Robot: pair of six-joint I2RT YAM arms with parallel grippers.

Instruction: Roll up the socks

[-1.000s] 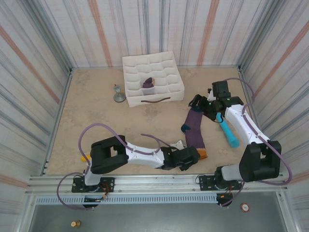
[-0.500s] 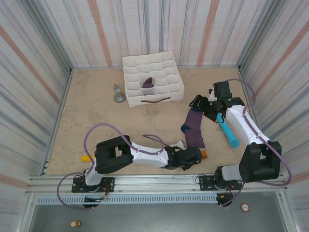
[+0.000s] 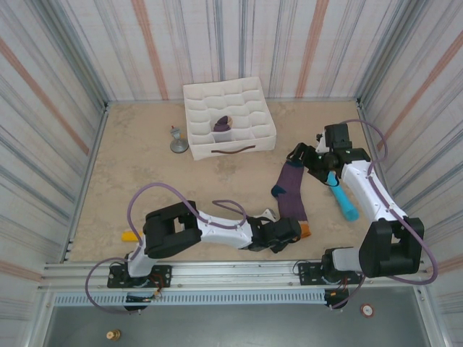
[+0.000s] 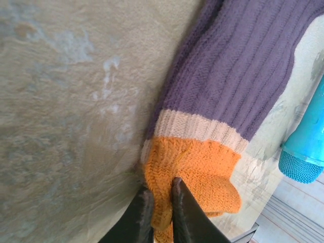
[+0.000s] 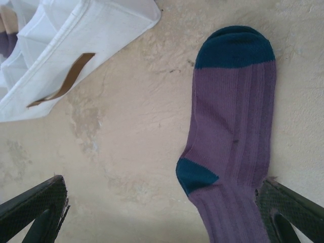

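While low over the beige table (image 3: 145, 181), well short of the white divided box (image 3: 210, 144), pinched the flat purple sock (image 4: 238, 76) by its orange cuff with the left gripper (image 4: 161, 188); hovered the right gripper (image 5: 161, 192) spread wide above the dark-blue toe; spotted a rolled sock (image 3: 222, 124) in one cell.

The beige table (image 3: 145, 181) lies bare across its left and middle, open for a pass. At the back a white fabric compartment box (image 3: 206, 150) and a small grey stand (image 3: 178, 146) block the way; on the right a teal cylinder (image 3: 346, 204) beside the flat purple sock (image 3: 291, 195) leaves a narrow lane.
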